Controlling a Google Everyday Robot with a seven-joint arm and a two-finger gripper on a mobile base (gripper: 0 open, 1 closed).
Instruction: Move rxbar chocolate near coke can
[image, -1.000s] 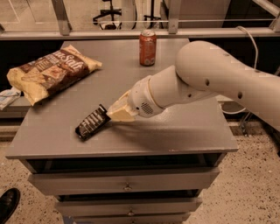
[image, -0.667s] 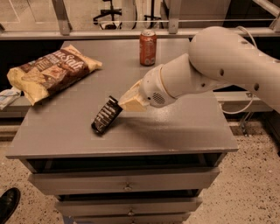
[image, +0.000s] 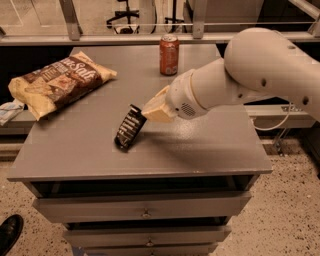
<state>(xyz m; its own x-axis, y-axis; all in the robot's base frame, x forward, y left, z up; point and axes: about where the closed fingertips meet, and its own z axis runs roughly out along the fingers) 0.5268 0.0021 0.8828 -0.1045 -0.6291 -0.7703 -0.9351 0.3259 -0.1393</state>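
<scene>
The rxbar chocolate (image: 128, 128) is a black bar with white lettering. It hangs tilted, upper end raised, lower end just at the grey table top (image: 200, 145) near the middle. My gripper (image: 143, 114) is shut on the bar's upper right end, with the white arm reaching in from the right. The coke can (image: 169, 54) stands upright at the back of the table, up and to the right of the bar and well apart from it.
A large yellow-brown chip bag (image: 57, 82) lies at the table's back left. The table has drawers below its front edge (image: 145, 214). A dark shoe (image: 9, 232) shows on the floor at the lower left.
The gripper has lifted the bar's end and carried it right and toward the back of the table. The bar has gone from a slight tilt to a steeper one.
</scene>
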